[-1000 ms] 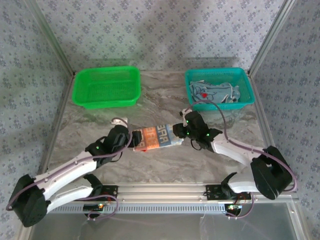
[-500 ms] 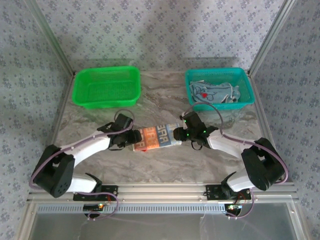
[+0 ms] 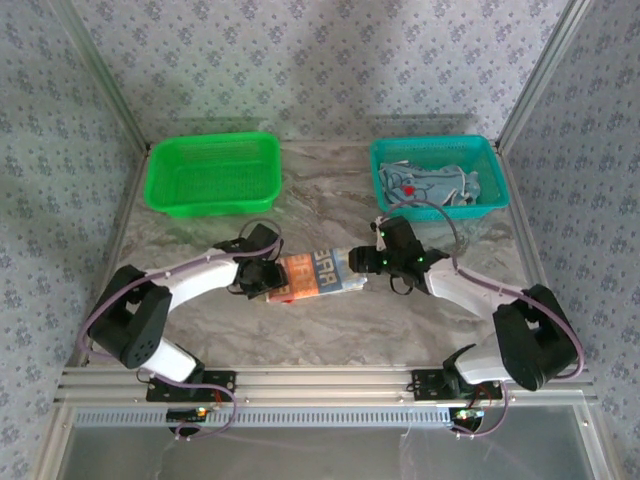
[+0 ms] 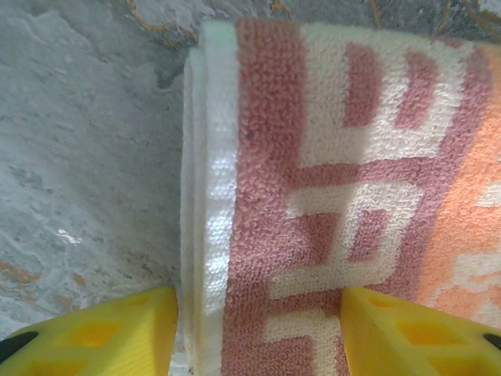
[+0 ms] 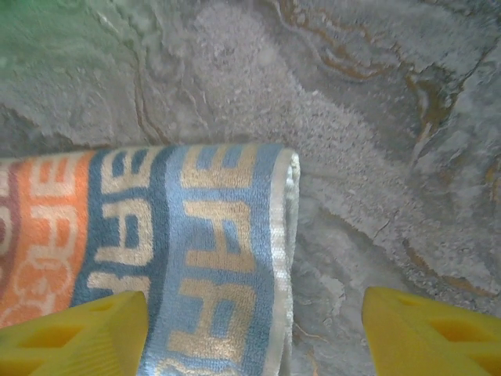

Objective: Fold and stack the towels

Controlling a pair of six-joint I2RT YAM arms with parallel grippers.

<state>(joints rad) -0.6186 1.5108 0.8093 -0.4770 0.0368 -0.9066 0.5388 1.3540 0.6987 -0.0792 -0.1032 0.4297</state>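
The striped towel [image 3: 312, 274] lies folded into a narrow band on the marble table, orange at its left end and blue-grey with block letters at its right. My left gripper [image 3: 262, 274] is open astride the orange end [image 4: 329, 180], one yellow fingertip [image 4: 109, 333] on the table beside the white hem, the other over the cloth. Over the blue-grey end [image 5: 203, 235] my right gripper [image 3: 372, 262] stands wide open, touching nothing. Light blue towels [image 3: 440, 187] lie crumpled in the teal basket [image 3: 497, 175].
An empty green mesh basket [image 3: 212, 172] stands at the back left. Bare marble table [image 3: 320, 330] lies in front of the towel, up to the metal rail at the near edge. Patterned walls close the sides and back.
My right gripper has opened wide off the towel's blue-grey end. My left gripper has come down onto the orange end, its jaws narrowing. The towel has stayed in place.
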